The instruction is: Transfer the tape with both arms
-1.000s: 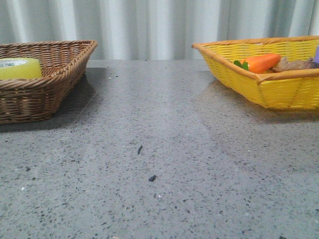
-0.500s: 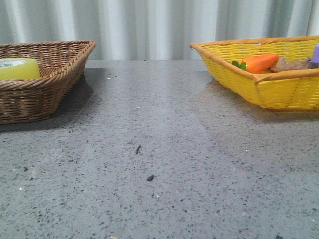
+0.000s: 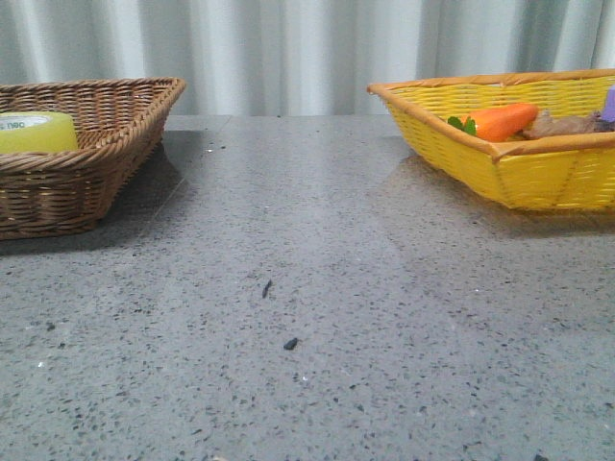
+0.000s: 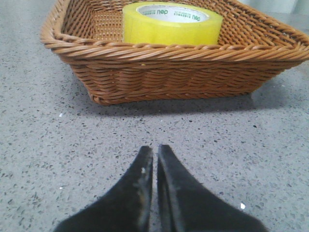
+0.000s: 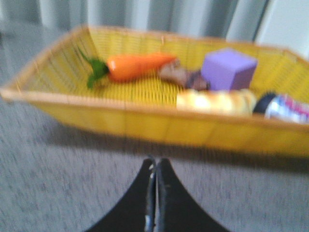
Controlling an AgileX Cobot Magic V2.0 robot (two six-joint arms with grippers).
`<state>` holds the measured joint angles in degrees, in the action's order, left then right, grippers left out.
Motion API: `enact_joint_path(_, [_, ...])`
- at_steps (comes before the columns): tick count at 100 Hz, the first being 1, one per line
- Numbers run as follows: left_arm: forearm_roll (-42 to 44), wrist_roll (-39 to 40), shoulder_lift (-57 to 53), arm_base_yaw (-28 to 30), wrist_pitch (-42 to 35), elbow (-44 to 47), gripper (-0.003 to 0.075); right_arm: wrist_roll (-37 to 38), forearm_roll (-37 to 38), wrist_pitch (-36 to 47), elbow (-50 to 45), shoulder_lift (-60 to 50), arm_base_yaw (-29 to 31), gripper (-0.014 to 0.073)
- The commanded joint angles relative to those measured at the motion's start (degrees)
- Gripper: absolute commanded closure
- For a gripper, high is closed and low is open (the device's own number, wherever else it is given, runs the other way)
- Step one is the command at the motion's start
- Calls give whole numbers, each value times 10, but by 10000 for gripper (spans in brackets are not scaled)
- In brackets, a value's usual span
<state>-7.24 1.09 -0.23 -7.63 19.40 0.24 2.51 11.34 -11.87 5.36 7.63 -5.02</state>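
Note:
The yellow tape roll (image 3: 36,132) lies flat in the brown wicker basket (image 3: 106,154) at the far left of the table. It also shows in the left wrist view (image 4: 171,23), inside that basket (image 4: 174,72). My left gripper (image 4: 155,149) is shut and empty, low over the table a short way in front of the brown basket. My right gripper (image 5: 156,160) is shut and empty, just in front of the yellow basket (image 5: 145,123). Neither gripper shows in the front view.
The yellow basket (image 3: 519,163) at the far right holds an orange toy carrot (image 3: 500,121), a purple cube (image 5: 228,70), a yellowish item (image 5: 215,101) and other small things. Two small dark specks (image 3: 290,343) lie on the grey speckled table. A curtain hangs behind.
The front view has shifted slightly; the baskets sit a few pixels further left than in the earliest picture. Nothing on the table has moved.

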Motion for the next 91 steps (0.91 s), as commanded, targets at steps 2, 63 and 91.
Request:
enact_joint_path(2, [-2,5,-16,0,-25,4,741,3,0,25,-9,-22,9,655])
enact_joint_path(63, [-2,5,-16,0,-25,4,741,3,-2,-62,-72,-93,9,655])
enact_joint_path(91, [-2,5,-16,0,-25,4,741,3,-2,-62,-72,-93,9,655])
